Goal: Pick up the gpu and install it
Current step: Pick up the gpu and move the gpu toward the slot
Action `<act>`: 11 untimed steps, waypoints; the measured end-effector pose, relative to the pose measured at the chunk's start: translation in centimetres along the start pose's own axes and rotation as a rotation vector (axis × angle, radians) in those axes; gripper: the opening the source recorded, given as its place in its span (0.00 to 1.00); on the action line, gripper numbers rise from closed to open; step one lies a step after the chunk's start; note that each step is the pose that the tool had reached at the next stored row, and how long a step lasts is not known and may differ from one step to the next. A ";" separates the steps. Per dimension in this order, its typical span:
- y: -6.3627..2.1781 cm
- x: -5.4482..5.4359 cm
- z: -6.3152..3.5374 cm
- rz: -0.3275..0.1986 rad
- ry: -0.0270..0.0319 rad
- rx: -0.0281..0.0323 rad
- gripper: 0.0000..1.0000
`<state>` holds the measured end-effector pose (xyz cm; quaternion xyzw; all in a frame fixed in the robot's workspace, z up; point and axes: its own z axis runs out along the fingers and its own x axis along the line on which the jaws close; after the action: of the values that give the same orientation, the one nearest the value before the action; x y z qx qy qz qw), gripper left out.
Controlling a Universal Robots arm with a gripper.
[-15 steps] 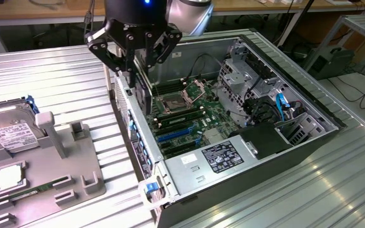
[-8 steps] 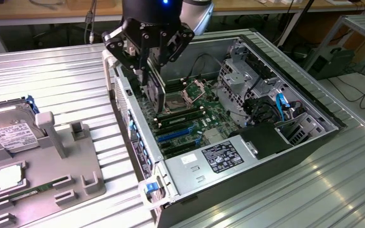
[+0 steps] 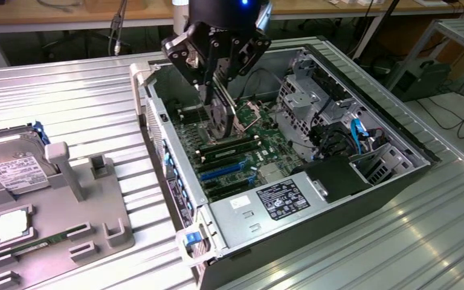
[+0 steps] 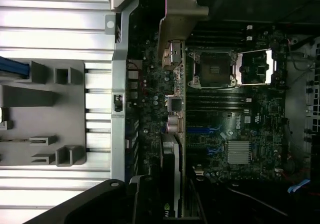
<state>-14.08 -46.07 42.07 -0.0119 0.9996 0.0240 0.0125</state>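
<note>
My gripper [image 3: 214, 81] hangs over the open computer case [image 3: 393, 130], shut on the gpu [image 3: 220, 115]. The gpu is a thin dark card held on edge, its lower end in the air above the motherboard [image 3: 248, 157] parts near the case's rear wall. In the wrist view the gpu [image 4: 172, 149] runs edge-on along the board, its silver bracket [image 4: 175, 23] at the far end towards the case's far side wall. The blue expansion slots [image 3: 224, 172] lie a little nearer the camera than the card.
On the exterior view's left, a grey fixture [image 3: 95, 211] holds a silver hard drive [image 3: 10, 166], a processor [image 3: 10, 226] and a memory stick [image 3: 51, 243]. Inside the case are the drive cage [image 3: 313, 103], the power supply [image 3: 284, 199] and cables [image 3: 357, 133]. The table [image 3: 70, 90] is ribbed metal.
</note>
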 end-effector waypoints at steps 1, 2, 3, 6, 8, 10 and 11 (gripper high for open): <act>-0.01 -0.3 0.02 0.000 0.0000 0.0000 0.28; -0.01 -0.7 0.04 0.001 -0.0001 0.0000 0.28; -0.02 -1.1 0.06 0.001 -0.0001 0.0000 0.28; -0.06 -2.4 0.13 0.002 -0.0001 0.0000 0.28; -0.08 -3.2 0.17 0.003 -0.0001 0.0000 0.28; -0.11 -4.3 0.23 0.004 -0.0002 0.0001 0.28; -0.12 -4.6 0.24 0.004 -0.0002 0.0001 0.28</act>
<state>-9.48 -46.07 41.94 -0.0099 0.9996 0.0240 0.0126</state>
